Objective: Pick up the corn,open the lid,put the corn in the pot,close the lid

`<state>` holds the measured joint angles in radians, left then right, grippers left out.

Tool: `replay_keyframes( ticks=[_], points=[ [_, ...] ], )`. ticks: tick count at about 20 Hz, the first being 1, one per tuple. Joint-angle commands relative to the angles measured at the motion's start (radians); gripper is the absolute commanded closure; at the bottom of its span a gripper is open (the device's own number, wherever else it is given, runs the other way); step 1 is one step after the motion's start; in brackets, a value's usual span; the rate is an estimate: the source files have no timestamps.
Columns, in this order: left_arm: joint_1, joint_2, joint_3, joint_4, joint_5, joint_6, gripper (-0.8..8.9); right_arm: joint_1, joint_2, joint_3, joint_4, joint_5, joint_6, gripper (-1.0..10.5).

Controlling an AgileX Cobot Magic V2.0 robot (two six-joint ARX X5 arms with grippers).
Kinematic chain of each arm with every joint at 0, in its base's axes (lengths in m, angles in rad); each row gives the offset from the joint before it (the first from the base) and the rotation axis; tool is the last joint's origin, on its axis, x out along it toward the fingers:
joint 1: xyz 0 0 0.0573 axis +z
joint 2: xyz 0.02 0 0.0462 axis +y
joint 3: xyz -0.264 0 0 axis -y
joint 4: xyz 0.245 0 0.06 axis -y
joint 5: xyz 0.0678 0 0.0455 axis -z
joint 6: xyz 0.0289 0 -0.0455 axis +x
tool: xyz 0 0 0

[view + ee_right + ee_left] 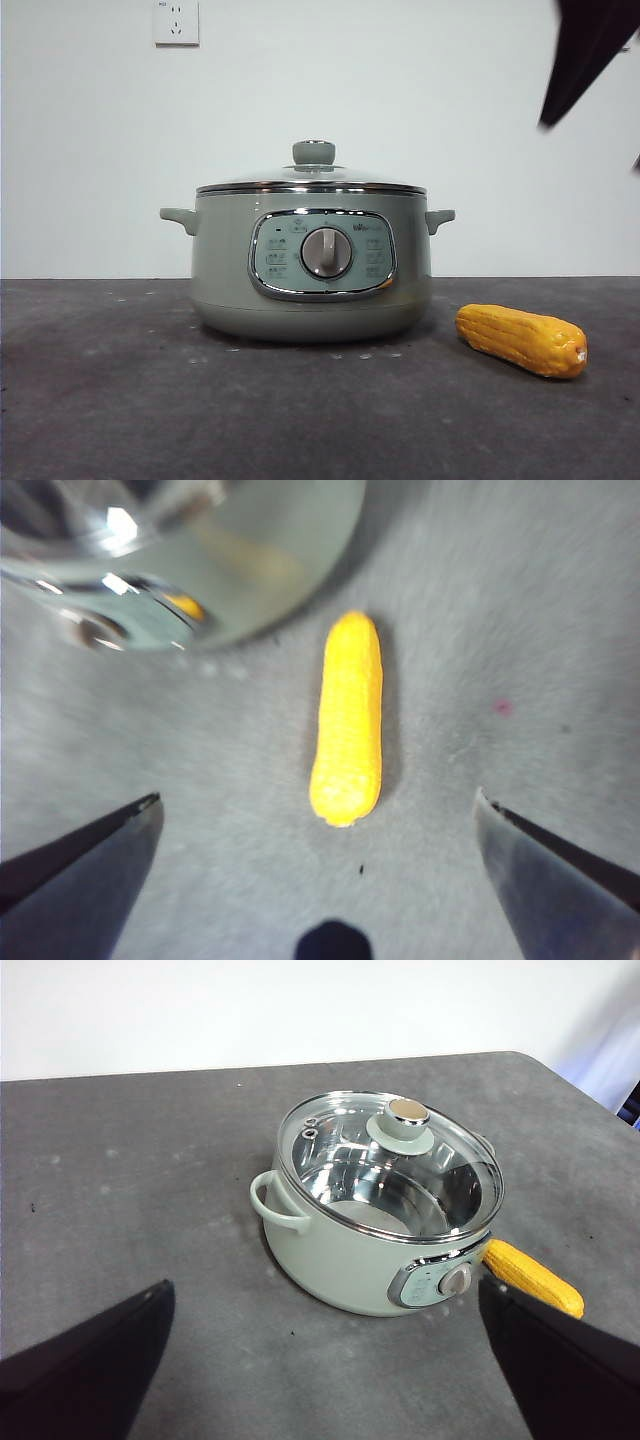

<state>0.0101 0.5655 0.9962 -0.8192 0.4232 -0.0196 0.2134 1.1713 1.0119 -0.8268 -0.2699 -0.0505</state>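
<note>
While lid (pixel 390 1160) shows pot's (pixel 310 290) inside, corn (pixel 348 720) outside

A dark grey counter (pixel 120 400) with pale specks and scuffs ran across the scene, its rounded corner showing in the left wrist view. Behind it stood a plain white wall (pixel 480 60), and a white power socket (pixel 176 22) sat high on that wall.

Probably a lab test bench: bare dark table (pixel 100 400), blank white wall (pixel 480 80), socket (pixel 176 22).
</note>
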Motion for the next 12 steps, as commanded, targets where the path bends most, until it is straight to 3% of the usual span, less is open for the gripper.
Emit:
replay_keyframes(
  ticks=[1, 12],
  points=[
    [-0.003, 0.000, 0.002, 0.003, 0.004, 0.005, 1.84, 0.032, 0.098, 0.001, 0.031, 0.041, -0.006, 3.8],
    [-0.003, 0.006, 0.002, 0.003, 0.003, 0.005, 1.84, 0.121, 0.415, 0.001, 0.165, 0.154, -0.004, 4.0]
  ],
)
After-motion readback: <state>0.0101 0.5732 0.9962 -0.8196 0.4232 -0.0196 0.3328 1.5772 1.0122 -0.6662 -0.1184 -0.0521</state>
